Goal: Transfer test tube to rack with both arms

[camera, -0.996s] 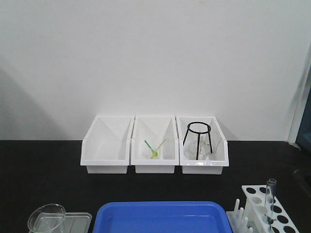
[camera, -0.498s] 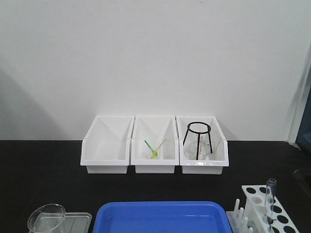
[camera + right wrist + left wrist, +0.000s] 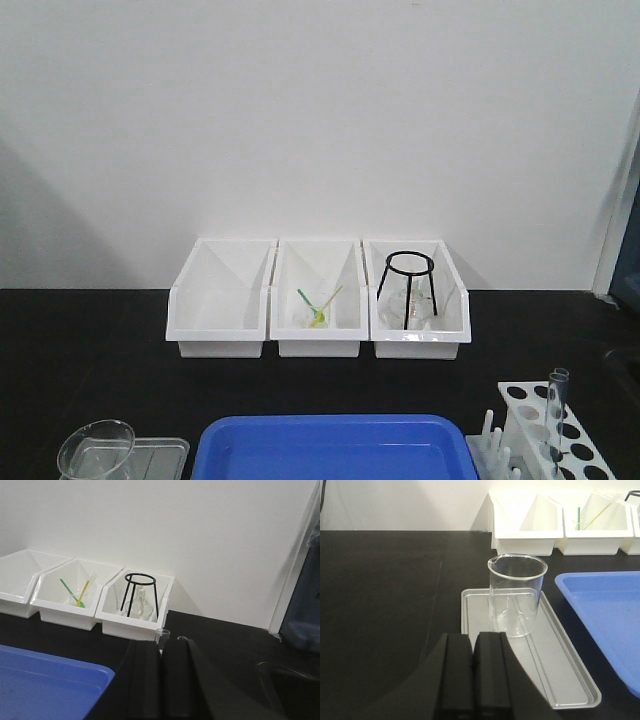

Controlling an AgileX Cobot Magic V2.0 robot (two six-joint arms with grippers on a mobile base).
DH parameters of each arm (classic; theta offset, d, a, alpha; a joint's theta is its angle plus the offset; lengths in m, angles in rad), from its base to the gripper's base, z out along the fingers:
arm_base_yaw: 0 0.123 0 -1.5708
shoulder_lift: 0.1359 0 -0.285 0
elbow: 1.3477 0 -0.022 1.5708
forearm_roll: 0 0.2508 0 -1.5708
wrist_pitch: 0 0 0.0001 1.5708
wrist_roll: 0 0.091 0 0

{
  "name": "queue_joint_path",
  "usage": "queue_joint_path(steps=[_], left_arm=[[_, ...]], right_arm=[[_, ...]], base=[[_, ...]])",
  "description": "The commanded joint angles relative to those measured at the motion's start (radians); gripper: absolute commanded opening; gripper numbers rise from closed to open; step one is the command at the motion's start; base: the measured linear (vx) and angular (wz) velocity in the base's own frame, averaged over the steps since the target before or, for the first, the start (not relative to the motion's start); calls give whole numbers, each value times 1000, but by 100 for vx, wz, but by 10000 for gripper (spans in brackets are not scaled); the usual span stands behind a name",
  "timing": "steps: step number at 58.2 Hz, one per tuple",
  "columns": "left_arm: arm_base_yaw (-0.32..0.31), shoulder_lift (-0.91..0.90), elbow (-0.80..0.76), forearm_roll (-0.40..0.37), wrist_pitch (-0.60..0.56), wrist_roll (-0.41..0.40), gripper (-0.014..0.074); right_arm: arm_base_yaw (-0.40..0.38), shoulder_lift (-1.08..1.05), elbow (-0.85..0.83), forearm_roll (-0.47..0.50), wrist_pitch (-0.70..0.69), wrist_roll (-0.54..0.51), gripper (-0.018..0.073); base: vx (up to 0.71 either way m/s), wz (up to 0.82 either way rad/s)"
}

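The test tube (image 3: 555, 412) stands upright in the white rack (image 3: 578, 442) at the bottom right of the front view. In the right wrist view its clear rim (image 3: 162, 631) shows just beyond the fingertips, with a second clear rim beside it. My right gripper (image 3: 161, 644) is shut and empty, just in front of the tube. My left gripper (image 3: 472, 636) is shut and empty, over the near end of a silver tray (image 3: 560, 670), short of the glass beaker (image 3: 516, 595). Neither gripper shows in the front view.
A blue tray (image 3: 330, 450) lies at the front middle, between the beaker (image 3: 95, 448) and the rack. Three white bins (image 3: 220, 305) line the back wall; the right one holds a black tripod stand (image 3: 408, 285) and a flask. The tabletop is black.
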Motion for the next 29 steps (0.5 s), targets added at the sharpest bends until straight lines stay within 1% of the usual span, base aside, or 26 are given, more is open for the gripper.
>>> queue_joint_path(steps=[1,2,6,10,12,16,23,29], left_arm=[[2,-15,-26,2,-81,-1,-6],[2,-15,-26,2,-81,-1,-6],[2,-15,-26,2,-81,-1,-6],[2,-15,-26,2,-81,-1,-6],[2,-15,-26,2,-81,-1,-6],[2,-15,-26,2,-81,-1,-6],[2,-15,-26,2,-81,-1,-6],[2,-15,-26,2,-81,-1,-6]], right_arm=[[36,-41,40,291,-13,-277,-11],[47,-53,56,369,-8,-340,-11],[82,-101,107,613,29,-539,-11],[111,-156,151,783,57,-700,-11],[122,-186,171,838,70,-762,-11],[127,-243,202,886,90,-825,-11],[127,-366,280,891,80,-807,-11],[129,-489,276,902,211,-814,-11]], base=[[0,0],[0,0],[0,0],[0,0],[0,0],[0,0],[0,0],[0,0]])
